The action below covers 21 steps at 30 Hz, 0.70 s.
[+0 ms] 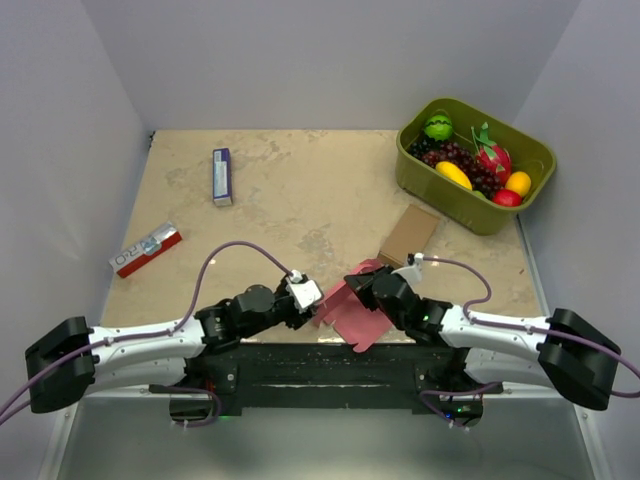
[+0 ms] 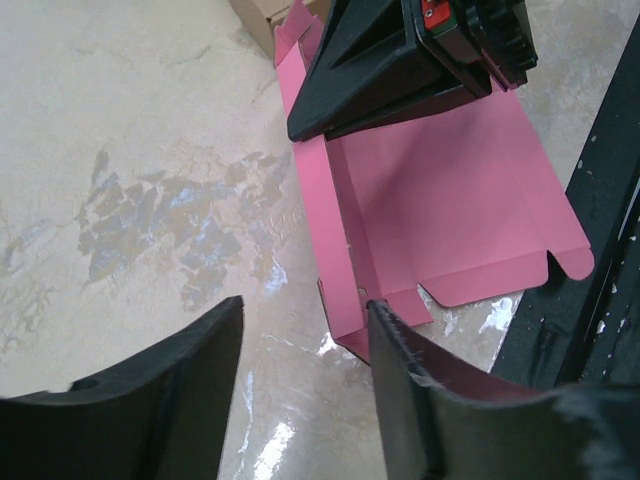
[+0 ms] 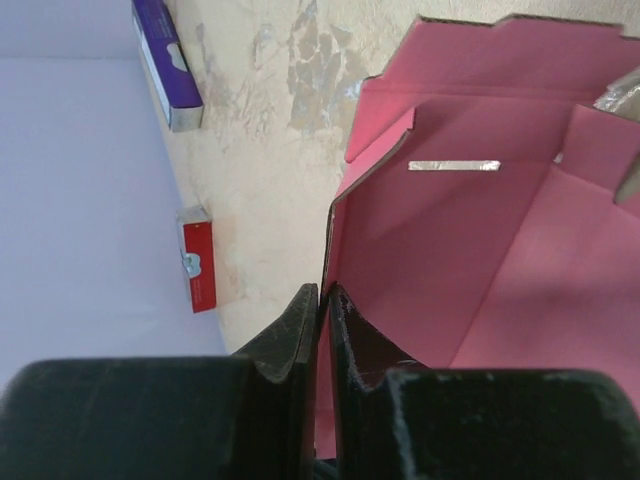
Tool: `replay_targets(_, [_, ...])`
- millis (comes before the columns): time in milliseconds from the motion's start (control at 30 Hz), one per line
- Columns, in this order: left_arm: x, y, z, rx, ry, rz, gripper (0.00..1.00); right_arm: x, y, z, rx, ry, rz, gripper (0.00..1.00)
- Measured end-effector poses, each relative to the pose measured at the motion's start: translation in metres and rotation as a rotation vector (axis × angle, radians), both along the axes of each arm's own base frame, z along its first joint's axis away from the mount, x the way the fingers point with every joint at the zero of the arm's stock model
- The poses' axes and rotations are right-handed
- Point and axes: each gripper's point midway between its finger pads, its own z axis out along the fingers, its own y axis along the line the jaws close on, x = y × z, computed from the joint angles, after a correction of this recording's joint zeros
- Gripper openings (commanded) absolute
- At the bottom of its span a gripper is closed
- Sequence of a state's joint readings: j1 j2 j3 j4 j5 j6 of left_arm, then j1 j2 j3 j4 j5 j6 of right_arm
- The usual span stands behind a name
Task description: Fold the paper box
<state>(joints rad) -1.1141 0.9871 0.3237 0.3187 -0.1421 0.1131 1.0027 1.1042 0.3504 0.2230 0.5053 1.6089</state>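
The right tool (image 3: 322,300) is clamped on a raised flap of the paper box (image 3: 470,270); the left tool (image 2: 305,325) gapes apart beside its corner.

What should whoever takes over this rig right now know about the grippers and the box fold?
Left gripper: open, empty, tips by the box's near corner.
Right gripper: shut on the edge of a raised side panel of the box.
Box: pink die-cut sheet at the near edge of the table, between the two grippers, mostly flat.
Done: one long side panel lifted along its crease.
Left: raise the other walls, tuck the end tabs, close it.
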Motion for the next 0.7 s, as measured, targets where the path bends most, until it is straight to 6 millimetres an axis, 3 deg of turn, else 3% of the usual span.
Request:
replay_targets(67, [-0.001, 0.000, 0.005, -0.023, 0.002, 0.002, 0.68, -0.001, -0.001, 0.000, 0.004, 0.001, -0.001, 0.00])
replay_targets(300, [-0.004, -0.003, 0.027, -0.120, 0.014, 0.009, 0.71, -0.002, -0.003, -0.003, 0.010, 0.008, -0.007, 0.00])
replay_targets(567, [0.004, -0.006, -0.005, -0.006, 0.074, 0.052, 0.72, -0.003, -0.004, -0.003, 0.024, 0.007, -0.012, 0.00])
replay_targets(700, [0.009, -0.004, -0.009, 0.008, 0.087, 0.097, 0.71, -0.003, -0.005, -0.004, 0.026, 0.007, -0.013, 0.00])
